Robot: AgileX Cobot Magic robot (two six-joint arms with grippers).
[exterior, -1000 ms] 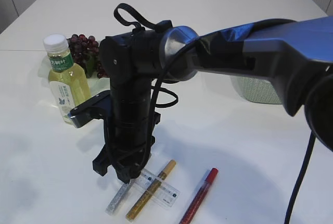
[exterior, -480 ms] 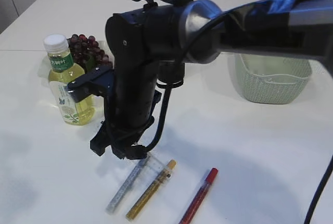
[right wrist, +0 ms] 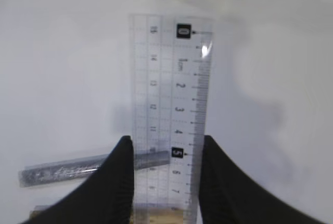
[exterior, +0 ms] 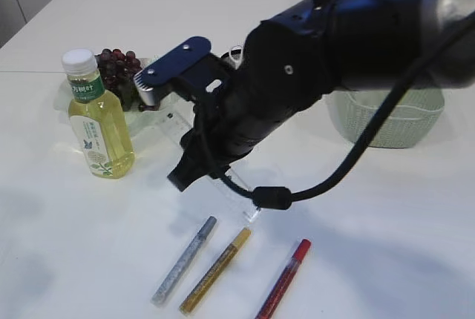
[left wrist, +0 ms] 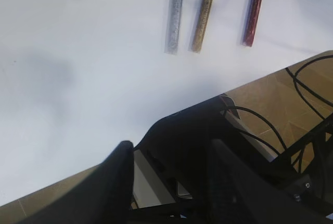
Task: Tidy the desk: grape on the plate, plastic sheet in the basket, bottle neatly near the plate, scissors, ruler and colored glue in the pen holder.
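**Ruler lifted off the desk**

The right wrist view shows the right gripper clamped on the clear ruler. Left gripper: jaws apart, holding nothing, past the desk's near edge. A second ago the ruler lay across the glue pens; now it's airborne

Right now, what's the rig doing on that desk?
The right tool is shut on the clear ruler and holds it off the table, above the three glue pens: silver, gold and red, which lie side by side near the front edge. The left tool is off the table edge, holding nothing. The bottle stands by the grapes, and the basket sits at the right. The pen holder is partly in view.
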